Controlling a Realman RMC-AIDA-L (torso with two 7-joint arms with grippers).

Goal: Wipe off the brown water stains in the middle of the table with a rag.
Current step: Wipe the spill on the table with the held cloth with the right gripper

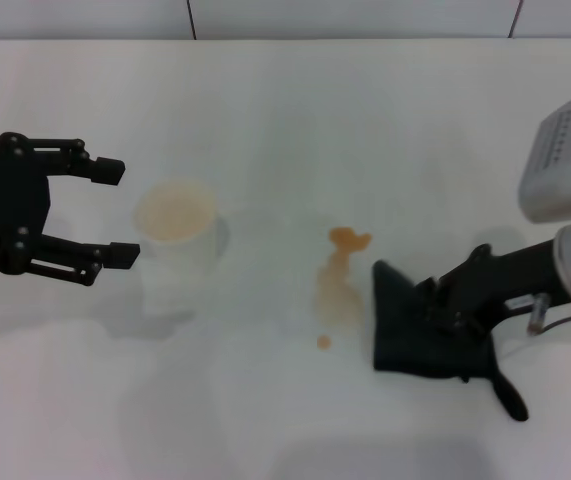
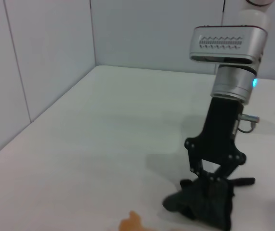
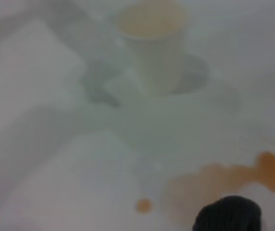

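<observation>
White surface (image 1: 285,110): plain, smooth, slightly glossy, bounded at the far edge by pale wall panels. Brown water stains (image 1: 338,285): an irregular orange-brown chain near the middle of the surface, darkest at its far end, paler through the centre, with one small round droplet set apart at the near end; also seen in the right wrist view (image 3: 224,180) and, as one blotch at the frame edge, in the left wrist view (image 2: 131,222). Rag (image 1: 415,325): dark charcoal cloth, lumpy, lying on the surface just to the right of the stains, its pointed corner near the chain's edge but not visibly over it; a thin tail-like strip trails from its near right side. Right tool (image 1: 450,305): black, angled down from the right onto the rag, fingers closed on the cloth and pressing it against the surface; the left wrist view (image 2: 209,180) shows the fingers converging into the bunched rag (image 2: 202,202). A dark rounded edge of rag (image 3: 229,214) borders the stains in the right wrist view. Paper cup (image 1: 175,235): white, upright, tan-tinted inside, standing left of the stains and well apart from them. Left tool (image 1: 115,212): black, fingers spread wide and holding nothing, raised at the left of the surface, beside the cup without touching it.
</observation>
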